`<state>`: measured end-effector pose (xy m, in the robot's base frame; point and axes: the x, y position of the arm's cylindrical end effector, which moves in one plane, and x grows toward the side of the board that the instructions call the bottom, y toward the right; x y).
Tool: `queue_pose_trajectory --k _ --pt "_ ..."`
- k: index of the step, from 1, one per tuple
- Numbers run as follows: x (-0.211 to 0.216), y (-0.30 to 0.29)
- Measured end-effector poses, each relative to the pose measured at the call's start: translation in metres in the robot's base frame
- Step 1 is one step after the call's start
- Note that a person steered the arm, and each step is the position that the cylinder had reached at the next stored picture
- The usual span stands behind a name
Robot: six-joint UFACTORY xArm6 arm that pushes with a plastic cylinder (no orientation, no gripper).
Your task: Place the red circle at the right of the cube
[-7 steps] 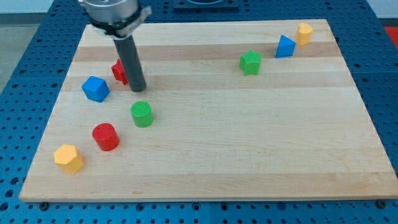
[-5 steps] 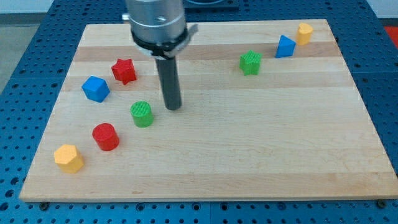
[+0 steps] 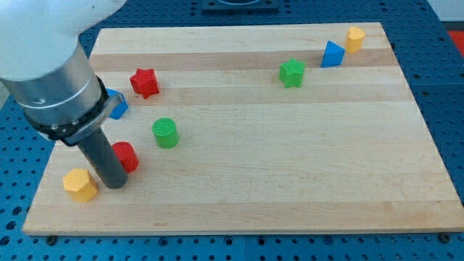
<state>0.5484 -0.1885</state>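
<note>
Swinging down-left since before, my tip [image 3: 114, 185] now touches the red circle's [image 3: 127, 156] left; no claw here. Next, push it toward the blue cube's [image 3: 117, 106] right.

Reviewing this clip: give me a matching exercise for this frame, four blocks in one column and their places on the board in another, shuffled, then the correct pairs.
Column 1:
1. red circle
2. yellow block
3. red star
4. blue cube

Column 2:
A. top right corner of the board
B. partly hidden behind the arm
C. touching or nearly touching my tip, on its right
D. above the green circle, toward the view's top

Pairs: 1-C, 2-A, 3-D, 4-B
</note>
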Motion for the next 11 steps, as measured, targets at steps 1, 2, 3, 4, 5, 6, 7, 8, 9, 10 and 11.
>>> queue_pose_trajectory --k 1,2,3,4,5,6,7,8,9,10,11 --pt "-0.017 -0.001" --pt "-0.029 -0.001" --pt "-0.042 -0.001" --pt "-0.061 -0.001" --pt "-0.074 -0.001" --pt "-0.07 0.009" --pt "-0.07 0.028" --pt "-0.07 0.043" --pt "-0.074 0.051" --pt "-0.086 0.043" --pt "-0.096 0.028"
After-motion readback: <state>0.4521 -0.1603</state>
